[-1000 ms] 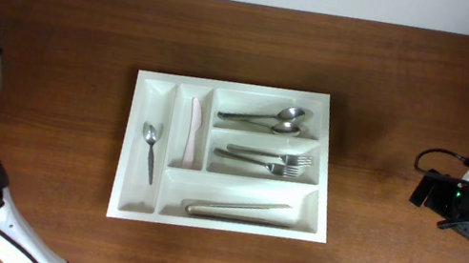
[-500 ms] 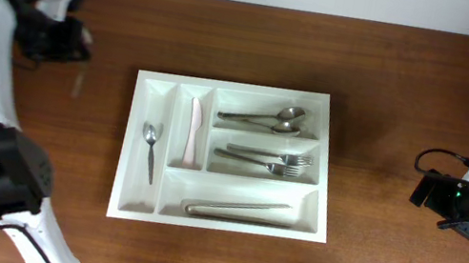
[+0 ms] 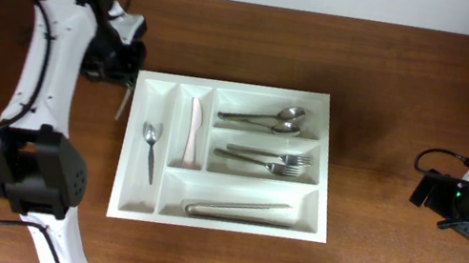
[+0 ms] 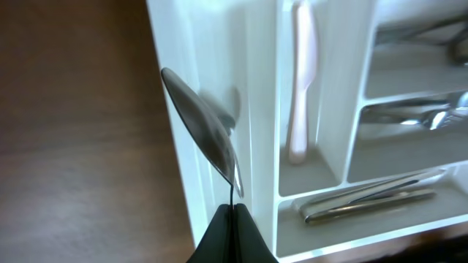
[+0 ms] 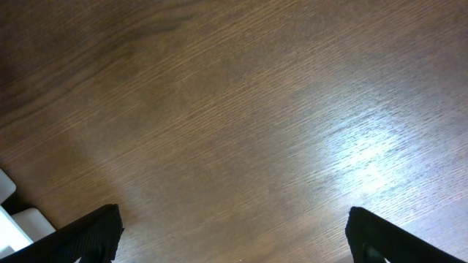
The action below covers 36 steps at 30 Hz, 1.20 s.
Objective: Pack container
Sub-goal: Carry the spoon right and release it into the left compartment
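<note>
Currently the left fingers (image 4: 232, 237) are pinching fully shut on the handle tip of a spoon (image 4: 207, 131), carrying it just over the left wall of the white container (image 3: 235, 85) lying mid-bench (image 3: 417, 86). The leftmost narrow compartment is sitting just to the spoon's right, long axes roughly matching. The right fingers (image 5: 88, 234) are gaping wide, holding nothing, well apart at the bench's right side.

White cutlery tray (image 3: 242, 86) is pictured on red-brown, wood-grained table (image 3: 415, 96); forks (image 3: 300, 161) are finished in silver, one knife (image 3: 193, 132) in pale pink
</note>
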### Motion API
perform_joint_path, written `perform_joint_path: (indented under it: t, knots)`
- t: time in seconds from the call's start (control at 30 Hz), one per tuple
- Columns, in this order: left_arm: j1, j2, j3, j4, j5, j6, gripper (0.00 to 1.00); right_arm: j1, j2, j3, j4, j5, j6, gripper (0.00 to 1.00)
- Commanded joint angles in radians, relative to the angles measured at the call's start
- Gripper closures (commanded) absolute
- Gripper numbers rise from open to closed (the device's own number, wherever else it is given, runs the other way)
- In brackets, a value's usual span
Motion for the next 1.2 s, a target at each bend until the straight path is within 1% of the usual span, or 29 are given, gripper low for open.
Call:
perform_joint_path:
  t: [0.0, 0.2, 0.4, 0.43, 0.5, 0.57, 0.7, 0.73, 0.83, 0.9, 0.93, 1.03, 1.1, 1.13, 1.17]
  knots:
    - [-0.030, -0.019, -0.107, 0.037, -0.037, -0.107, 0.98, -0.005, 0.005, 0.001, 0.003, 0.016, -0.004, 0.01]
    - [-0.052, -0.019, -0.285, 0.151, -0.026, -0.146, 0.98, -0.005, 0.005, 0.001, 0.003, 0.016, -0.004, 0.01]
    - [-0.052, -0.019, -0.377, 0.200, -0.026, -0.146, 0.97, -0.005, 0.005, 0.001, 0.003, 0.016, -0.004, 0.01]
    - [-0.052, -0.019, -0.382, 0.201, -0.026, -0.146, 0.91, -0.005, 0.005, 0.001, 0.003, 0.016, -0.004, 0.01]
    - [-0.052, -0.019, -0.384, 0.202, -0.026, -0.146, 0.76, -0.005, 0.005, 0.001, 0.003, 0.016, -0.004, 0.01]
    - [-0.052, -0.019, -0.384, 0.203, -0.026, -0.146, 0.73, -0.005, 0.005, 0.001, 0.003, 0.016, -0.004, 0.01]
    - [-0.052, -0.019, -0.382, 0.202, -0.026, -0.146, 0.59, -0.005, 0.005, 0.001, 0.003, 0.016, -0.004, 0.02]
    - [-0.052, -0.019, -0.378, 0.201, -0.026, -0.146, 0.57, -0.005, 0.005, 0.001, 0.003, 0.016, -0.004, 0.01]
    - [-0.048, -0.019, -0.334, 0.180, -0.026, -0.145, 0.54, -0.005, 0.005, 0.001, 0.003, 0.016, -0.004, 0.01]
    - [-0.042, -0.019, -0.263, 0.141, -0.025, -0.141, 0.50, -0.005, 0.005, 0.001, 0.003, 0.016, -0.004, 0.01]
    - [-0.035, -0.019, -0.192, 0.100, -0.026, -0.124, 0.48, -0.005, 0.005, 0.001, 0.003, 0.016, -0.004, 0.01]
    - [-0.022, -0.021, -0.019, -0.010, -0.026, -0.067, 0.37, -0.005, 0.005, 0.001, 0.003, 0.016, -0.004, 0.01]
    - [-0.016, -0.029, 0.097, -0.081, -0.027, -0.041, 0.27, -0.005, 0.005, 0.001, 0.003, 0.016, -0.004, 0.01]
    - [-0.014, -0.037, 0.146, -0.106, -0.031, -0.037, 0.18, -0.005, 0.005, 0.001, 0.003, 0.016, -0.004, 0.01]
    - [-0.014, -0.046, 0.185, -0.121, -0.035, -0.036, 0.07, -0.005, 0.005, 0.001, 0.003, 0.016, -0.004, 0.01]
